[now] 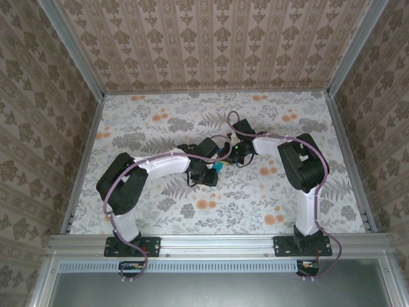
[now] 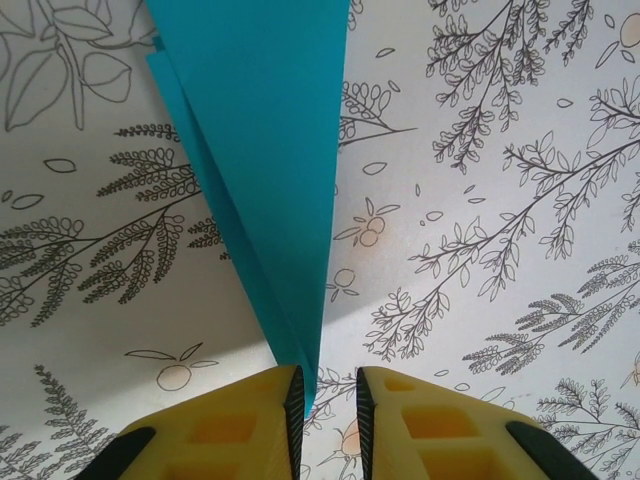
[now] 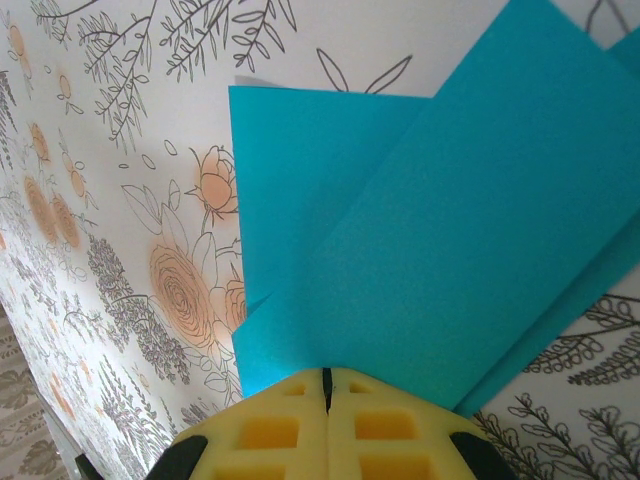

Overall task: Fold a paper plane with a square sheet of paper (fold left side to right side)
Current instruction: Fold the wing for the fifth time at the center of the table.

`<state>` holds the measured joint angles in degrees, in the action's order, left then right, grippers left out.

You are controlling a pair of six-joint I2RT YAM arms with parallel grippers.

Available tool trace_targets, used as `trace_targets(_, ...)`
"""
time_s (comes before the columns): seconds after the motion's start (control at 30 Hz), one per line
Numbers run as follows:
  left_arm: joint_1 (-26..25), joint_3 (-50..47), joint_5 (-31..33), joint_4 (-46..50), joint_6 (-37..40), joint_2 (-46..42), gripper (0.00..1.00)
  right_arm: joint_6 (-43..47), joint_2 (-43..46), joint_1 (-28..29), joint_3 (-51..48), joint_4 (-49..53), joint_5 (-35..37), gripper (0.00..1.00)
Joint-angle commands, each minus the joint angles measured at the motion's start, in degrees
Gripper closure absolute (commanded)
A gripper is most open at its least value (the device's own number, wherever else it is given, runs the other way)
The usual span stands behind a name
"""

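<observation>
- Risk no. 1, closest in: left claw (image 2: 328,388) stands at a narrow gap, pads not meeting. The pointed end of the square sheet of paper (image 2: 265,150) pokes in hard against one pad (image 2: 296,400). If it shuts w/ the tip that far off-centre, it may catch only a sliver, so the sheet slips out or the point crumples.
- Right claw (image 3: 326,380): pads fully together, and by the right wrist view it's pinching the sheet's near edge. The grip sits right at the margin, so any tug from the other arm could pull the paper free or tear it there.
- Two claws on one thin sheet: if the arms draw apart or twist out of sync, the paper stretches and rips. Or it buckles and picks up a stray crease off the intended fold line.
- Sheet itself: partly folded, w/ layers overlapping at an angle and a lower layer's edge sticking out past the upper one. Edges don't look lined up, so pressing now would prob. set a skewed crease and give a lopsided plane.
- Position: mid-worktop (image 1: 160,121), between the two claws; in the top view it's just a small turquoise patch under the wrists. Can't tell how much of it lies flat vs. lifted.
- Farther out: if the sheet drops, thin paper lying flat on the worktop gives the pads no edge to get under, so re-grabbing would be awkward.
</observation>
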<state>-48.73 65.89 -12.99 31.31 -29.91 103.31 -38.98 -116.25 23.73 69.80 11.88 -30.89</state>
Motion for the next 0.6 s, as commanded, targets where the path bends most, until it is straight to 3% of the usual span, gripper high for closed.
trace_targets(0.0,-0.29,1.28,0.60,1.30,1.24,1.77,0.76,0.84,-2.82,0.09,-0.11,4.20,0.84,1.00)
trace_targets(0.57,-0.49,0.75,0.51,1.13,1.17,2.36,0.81,0.93,-2.85,0.12,-0.06,4.34,0.79,1.00)
